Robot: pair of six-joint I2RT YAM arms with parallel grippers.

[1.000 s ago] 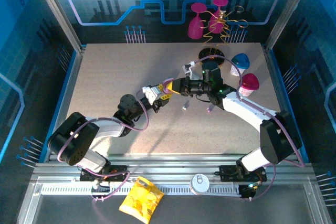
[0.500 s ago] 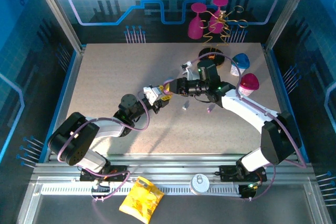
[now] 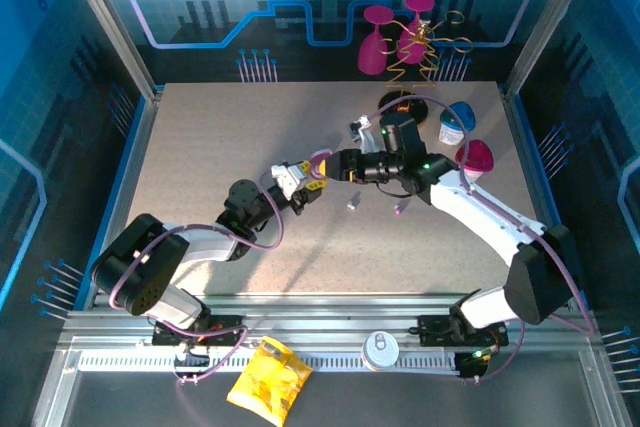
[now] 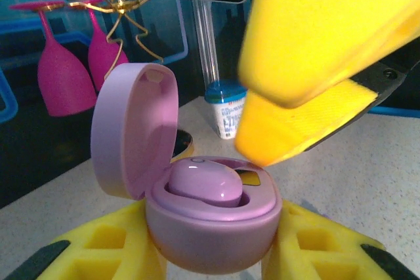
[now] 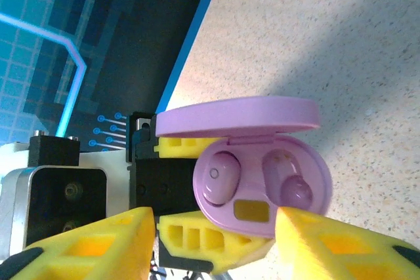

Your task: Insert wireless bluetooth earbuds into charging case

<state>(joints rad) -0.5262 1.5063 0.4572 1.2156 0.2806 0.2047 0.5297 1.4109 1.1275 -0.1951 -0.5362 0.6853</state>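
Speckled beige tabletop [image 3: 200,147]. Left gripper [image 3: 303,183] pinches the lilac pebble-shaped plastic charging case [image 4: 210,227], lid open. Right gripper [image 5: 213,227] hovers spread astride it, holding nothing. One lilac earbud [image 4: 200,185] sits in a well; second well unclear. Whitish earbud [image 3: 352,205] and purple earbud [image 3: 400,209] lie loose on the tabletop. Step judged: seating buds. Next likely needs the right gripper lifted clear.

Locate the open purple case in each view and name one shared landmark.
Top external: purple case, small, middle of the table.
Left wrist: lower centre, lid up at left.
Right wrist: centre, lid on top.
Landmark: the yellow fingers clamped on its base.
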